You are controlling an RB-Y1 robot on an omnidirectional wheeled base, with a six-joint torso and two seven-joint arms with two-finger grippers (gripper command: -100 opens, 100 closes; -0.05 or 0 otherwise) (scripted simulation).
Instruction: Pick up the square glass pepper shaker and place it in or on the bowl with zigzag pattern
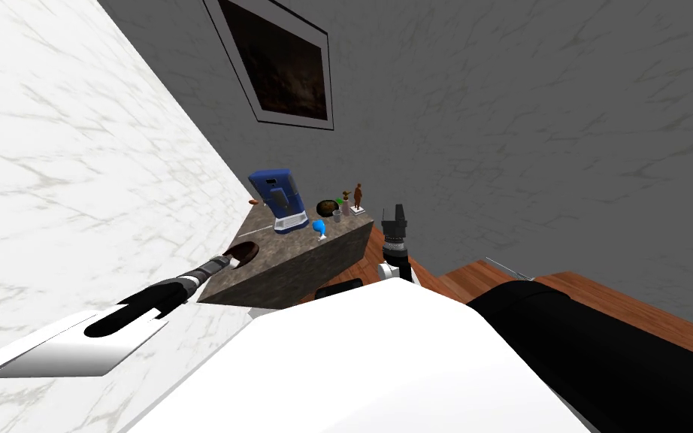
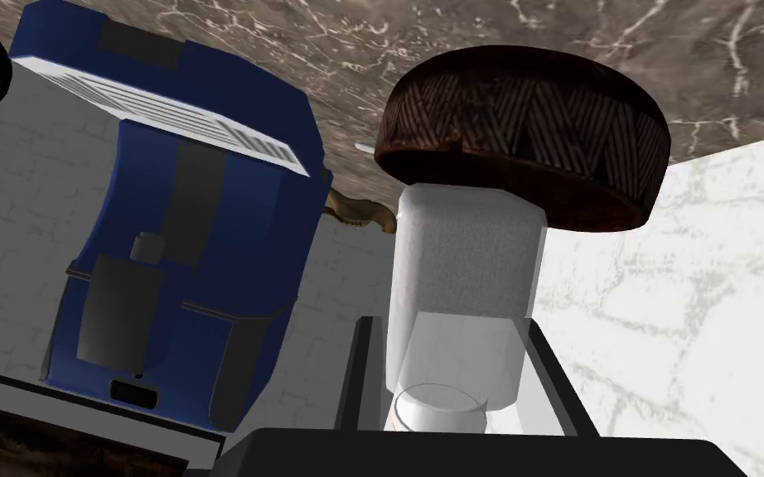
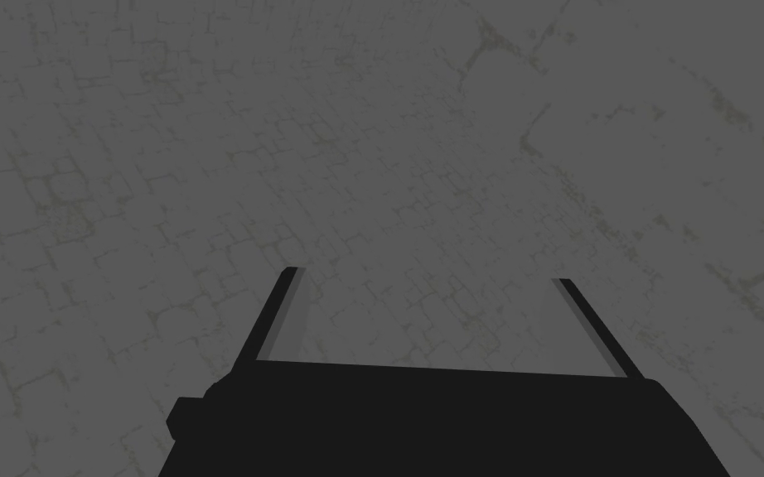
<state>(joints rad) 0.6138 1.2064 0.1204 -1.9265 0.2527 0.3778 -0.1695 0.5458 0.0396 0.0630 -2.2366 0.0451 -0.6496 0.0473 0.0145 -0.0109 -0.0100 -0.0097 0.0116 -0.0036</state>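
We held the pepper shaker (image 2: 463, 248) clamped in our left gripper (image 2: 453, 327), its long axis pointing ahead at the zigzag bowl (image 2: 529, 124) just beyond, at the wall-side edge of the worktop (image 2: 621, 33); our right gripper (image 3: 426, 281) hung open.

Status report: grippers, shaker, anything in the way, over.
Left gripper shut on white shaker. Right gripper open, empty. Shaker tip at rim of zigzag bowl, not yet released. Blue machine beside bowl, nothing between.

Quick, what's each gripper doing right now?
Left gripper: shut on the white pepper shaker, near the brown zigzag bowl.
Right gripper: open, holding nothing.
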